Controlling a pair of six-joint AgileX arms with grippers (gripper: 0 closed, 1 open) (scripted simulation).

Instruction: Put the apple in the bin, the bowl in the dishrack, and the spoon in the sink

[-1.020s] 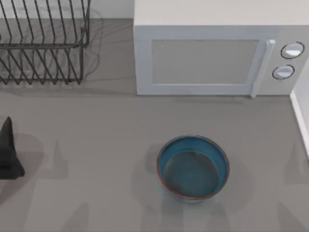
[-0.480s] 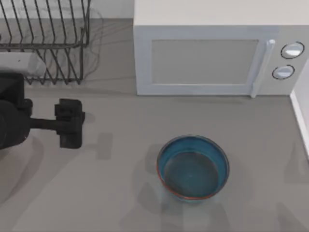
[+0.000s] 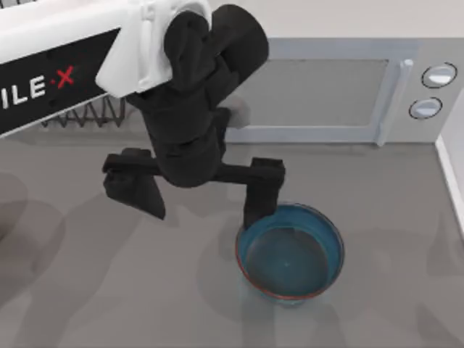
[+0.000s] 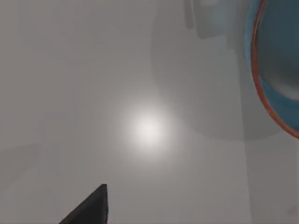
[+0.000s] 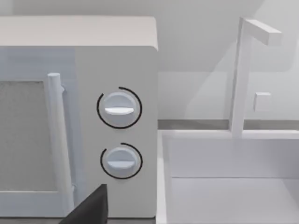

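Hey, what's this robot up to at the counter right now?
The left arm is reaching over the counter with its claw spread wide open, one finger at the far rim of the blue bowl. The bowl sits empty in front of the microwave, not gripped. The dishrack is at the back left, mostly hidden behind the arm. The right wrist view faces the microwave and the sink.

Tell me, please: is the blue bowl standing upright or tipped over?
Upright. In the top view the bowl shows its full round rim and its inside, opening upward on the table. The open left gripper is above the bowl's edge.
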